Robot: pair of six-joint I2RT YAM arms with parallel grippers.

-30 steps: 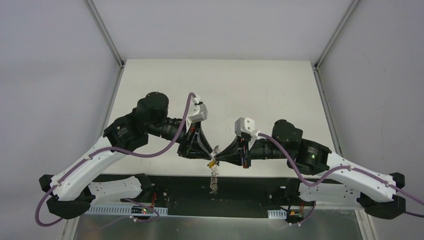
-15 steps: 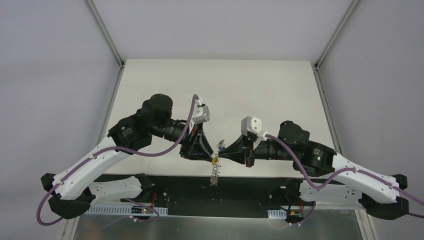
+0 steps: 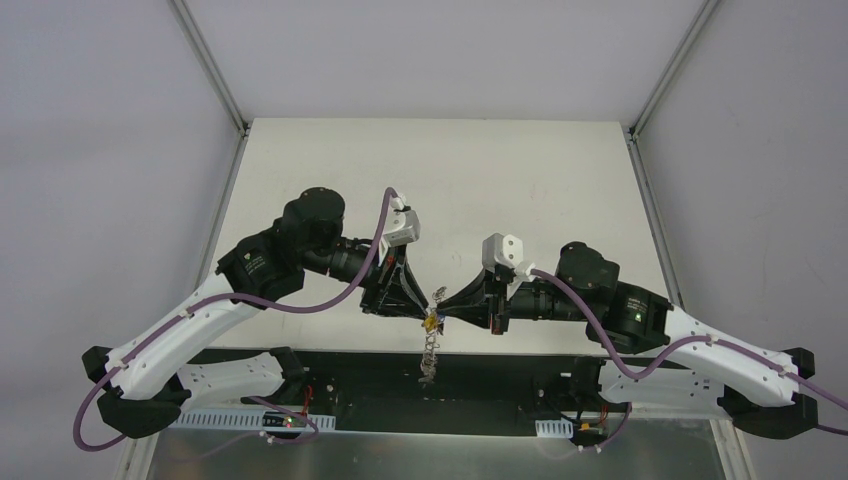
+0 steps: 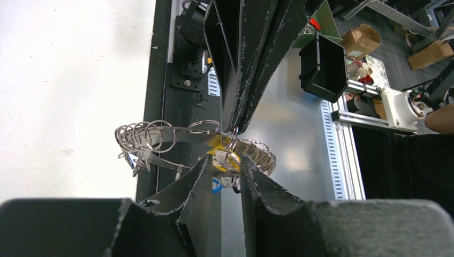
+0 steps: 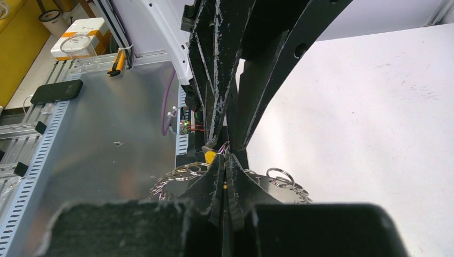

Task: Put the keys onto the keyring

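We've got the left gripper (image 4: 225, 161) closing on the glossy yellow-headed key (image 4: 220, 156), and the right gripper (image 5: 225, 163) pinching the silvery, loop-fringed wire keyring (image 4: 144, 138). Both meet over the white table's (image 3: 500, 180) near edge

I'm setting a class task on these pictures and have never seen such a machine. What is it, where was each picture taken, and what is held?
Two robot arms are bolted at the near edge of a white table. The wide picture looks down from above: left arm on the left, right arm on the right. The other two come from a camera on each wrist, looking along its own fingers. The left gripper is closing on the yellow key; the right gripper pinches the keyring, a wire ring fringed with loops. Both are held between the grippers, not lying on the table.
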